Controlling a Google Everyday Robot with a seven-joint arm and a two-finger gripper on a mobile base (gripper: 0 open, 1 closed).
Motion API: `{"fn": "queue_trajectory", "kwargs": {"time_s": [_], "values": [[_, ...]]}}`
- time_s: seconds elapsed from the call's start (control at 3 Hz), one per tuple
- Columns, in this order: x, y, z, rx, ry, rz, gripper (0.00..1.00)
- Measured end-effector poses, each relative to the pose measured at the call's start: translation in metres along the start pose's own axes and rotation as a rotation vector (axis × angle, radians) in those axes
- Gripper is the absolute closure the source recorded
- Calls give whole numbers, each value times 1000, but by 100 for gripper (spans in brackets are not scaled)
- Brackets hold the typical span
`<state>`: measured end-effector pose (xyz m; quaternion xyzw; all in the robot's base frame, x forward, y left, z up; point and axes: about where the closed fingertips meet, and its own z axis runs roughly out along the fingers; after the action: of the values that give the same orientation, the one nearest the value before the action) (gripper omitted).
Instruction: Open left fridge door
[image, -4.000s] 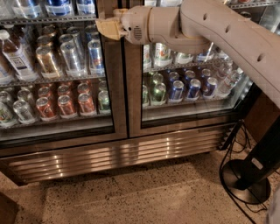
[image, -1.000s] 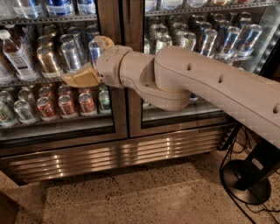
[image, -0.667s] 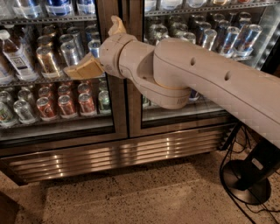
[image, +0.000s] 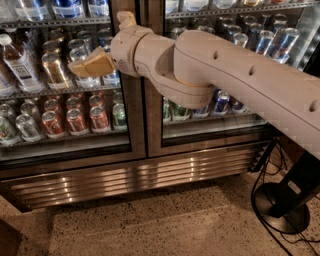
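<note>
The fridge (image: 125, 180) fills the view, with a ribbed steel grille along its base. The left fridge door (image: 136, 125) is shut, and its glass shows shelves of cans and bottles. My gripper (image: 108, 43) is in front of the upper right part of that door's glass, near the centre post. One tan finger (image: 92, 65) points left across the glass. The other finger (image: 125, 19) points up in front of the door's right frame. The fingers stand apart and hold nothing. My arm (image: 235, 75) crosses in front of the right door (image: 215, 127).
A black stand with a round base (image: 282, 207) and loose cables (image: 264, 167) sits on the floor at the lower right. Speckled floor (image: 150, 225) lies in front of the fridge.
Over four seconds the gripper moved from the centre post left onto the left door's glass. In the last second it rose slightly. The door stayed shut.
</note>
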<state>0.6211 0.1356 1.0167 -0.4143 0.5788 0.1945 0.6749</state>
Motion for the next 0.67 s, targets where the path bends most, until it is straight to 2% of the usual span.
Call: {"fn": "queue_trajectory", "kwargs": {"time_s": [0.33,0.67], "values": [[-4,2,-1,8,-2,-10,0],[14,-33,-35,187,64,-65,0]]}}
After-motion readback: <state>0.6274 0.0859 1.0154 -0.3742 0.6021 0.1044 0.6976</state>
